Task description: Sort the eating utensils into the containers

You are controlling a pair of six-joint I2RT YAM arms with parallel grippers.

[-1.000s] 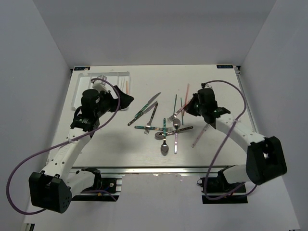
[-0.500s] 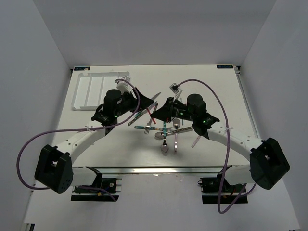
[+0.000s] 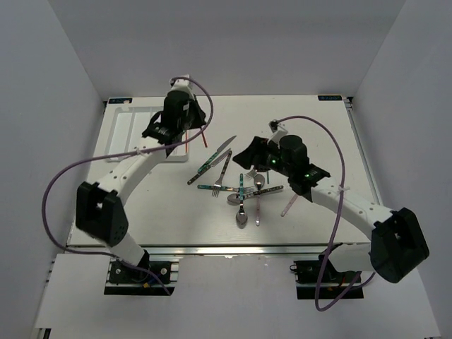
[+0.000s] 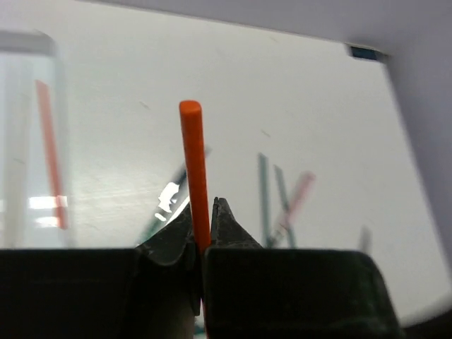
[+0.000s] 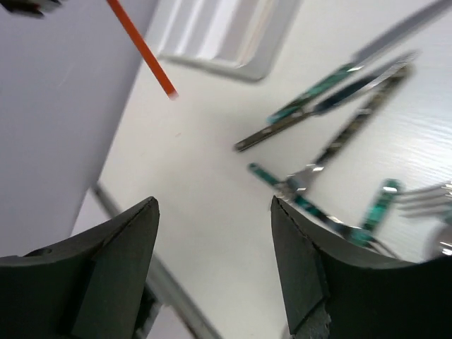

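Observation:
My left gripper (image 4: 203,212) is shut on a red-orange chopstick (image 4: 194,169) that sticks out past its fingertips. From above, the left gripper (image 3: 192,120) hangs by the right end of the white tray (image 3: 120,134), with the chopstick (image 3: 203,138) slanting down to the right. Another red chopstick (image 4: 51,152) lies in the tray (image 4: 21,162). My right gripper (image 3: 240,159) stands open and empty over the utensil pile (image 3: 244,189). Its wrist view shows the gripper (image 5: 212,205) above table and utensils, with the held chopstick (image 5: 141,49) at the upper left.
Teal-handled knives (image 3: 215,157) lie between the two grippers. Forks and spoons cross in a heap at the table's middle, and a pink chopstick (image 3: 292,201) lies to its right. The left arm covers the tray's right part. White walls enclose the table.
The grippers met over the table's middle with the red chopstick between them. The left shut on it and carried it back toward the tray; the right opened and let go.

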